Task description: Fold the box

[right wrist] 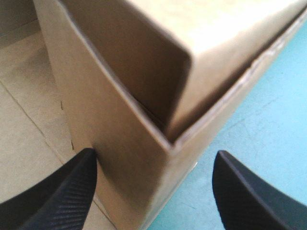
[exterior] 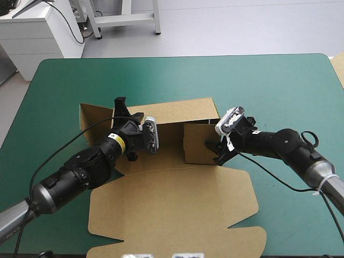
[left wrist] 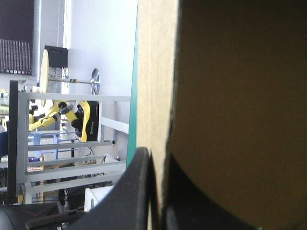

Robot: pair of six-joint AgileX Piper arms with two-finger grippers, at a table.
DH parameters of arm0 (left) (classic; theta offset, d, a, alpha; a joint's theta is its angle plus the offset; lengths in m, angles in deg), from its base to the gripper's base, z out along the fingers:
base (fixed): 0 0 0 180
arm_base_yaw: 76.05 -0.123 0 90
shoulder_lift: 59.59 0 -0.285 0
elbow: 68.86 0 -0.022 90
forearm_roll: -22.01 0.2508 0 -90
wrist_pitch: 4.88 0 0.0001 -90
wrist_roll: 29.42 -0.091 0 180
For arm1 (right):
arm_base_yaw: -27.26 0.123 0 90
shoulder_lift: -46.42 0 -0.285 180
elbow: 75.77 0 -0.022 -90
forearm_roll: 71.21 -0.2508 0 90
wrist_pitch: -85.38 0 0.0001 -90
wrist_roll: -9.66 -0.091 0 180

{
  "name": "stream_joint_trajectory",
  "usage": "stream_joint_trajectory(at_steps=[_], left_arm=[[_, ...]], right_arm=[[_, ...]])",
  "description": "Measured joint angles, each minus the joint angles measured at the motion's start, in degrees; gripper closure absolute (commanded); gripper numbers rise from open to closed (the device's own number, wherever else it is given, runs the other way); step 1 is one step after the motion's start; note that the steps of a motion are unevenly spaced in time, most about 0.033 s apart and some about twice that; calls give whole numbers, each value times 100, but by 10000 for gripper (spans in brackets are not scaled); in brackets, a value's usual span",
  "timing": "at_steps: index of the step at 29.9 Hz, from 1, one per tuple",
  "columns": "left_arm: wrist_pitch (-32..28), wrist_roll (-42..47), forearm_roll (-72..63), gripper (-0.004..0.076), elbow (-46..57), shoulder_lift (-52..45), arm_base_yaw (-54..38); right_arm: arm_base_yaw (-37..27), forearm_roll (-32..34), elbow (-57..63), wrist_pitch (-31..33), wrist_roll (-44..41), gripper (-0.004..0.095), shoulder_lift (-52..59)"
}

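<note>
Box (exterior: pixel 177 188) sits mid desk (exterior: pixel 269 86): back wall & right side wall up, lid panel flat toward the near edge. Left tool (left wrist: pixel 152 201) pinched nearly closed on the box's wall at back-left, board btwn its fingers. Right tool (right wrist: pixel 154 155) spread wide, straddling the right wall's corner, not gripping. To do it well, I'd judge: left grips firm w/o crushing the board, right closes square on the corner, then presses along the crease so the wall stands upright

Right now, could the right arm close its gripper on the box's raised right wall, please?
Probably yes: the right gripper stands open astride the corner of the box, one finger inside, one outside, with the wall between.
</note>
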Motion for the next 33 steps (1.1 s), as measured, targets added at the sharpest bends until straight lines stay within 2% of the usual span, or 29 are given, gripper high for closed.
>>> stream_joint_trajectory(at_steps=[9, 11, 13, 18, 20, 26, 28, 30, 33], left_arm=[[626, 53, 38, 731, 0, -61, 297], [766, 60, 58, 731, 0, -66, 407], [908, 71, 72, 731, -5, -74, 504], [1035, 171, 117, 731, -5, -84, 590], [1092, 197, 139, 731, -5, -94, 597], [1156, 254, 139, 728, -5, -112, 615], [1144, 262, 139, 701, -5, -112, 615], [1134, 270, 139, 632, -5, -112, 615], [1097, 355, 61, 474, 0, -112, 615]], right_arm=[[32, -238, -183, 95, 187, 277, -232], [112, -238, -213, 65, 235, 311, -271], [238, -238, -212, -28, 243, 421, -319], [356, -219, -212, -403, 190, 819, -371], [356, -230, -212, -466, 111, 929, -372], [356, -330, -212, -533, -59, 927, -385], [356, -332, -212, -533, -59, 927, -385], [356, -332, -212, -540, -70, 927, -385], [360, -332, -212, -603, -153, 926, -385]])
